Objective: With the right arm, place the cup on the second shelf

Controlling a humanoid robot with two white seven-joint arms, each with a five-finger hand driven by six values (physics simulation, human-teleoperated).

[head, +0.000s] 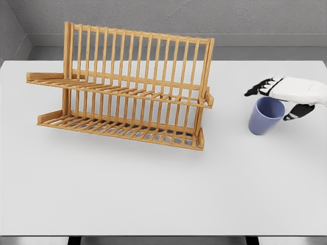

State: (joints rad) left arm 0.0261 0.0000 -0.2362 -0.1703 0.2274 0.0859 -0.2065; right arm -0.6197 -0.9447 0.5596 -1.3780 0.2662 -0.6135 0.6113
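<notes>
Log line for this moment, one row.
right hand open over cup | cup upright on table | rack shelves bare

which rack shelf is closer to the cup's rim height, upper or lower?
The upper shelf: its slats sit about level with the blue cup rim; the lower shelf lies down near the table.

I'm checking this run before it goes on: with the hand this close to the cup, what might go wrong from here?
1. The right hand sits over the rim of the blue cup with fingers spread, not closed; it may tip the cup rather than grasp it.
2. The wooden rack has slatted shelves; a cup set down off-level might wobble.
3. The rack's end post stands between cup and shelves and may be clipped.
</notes>
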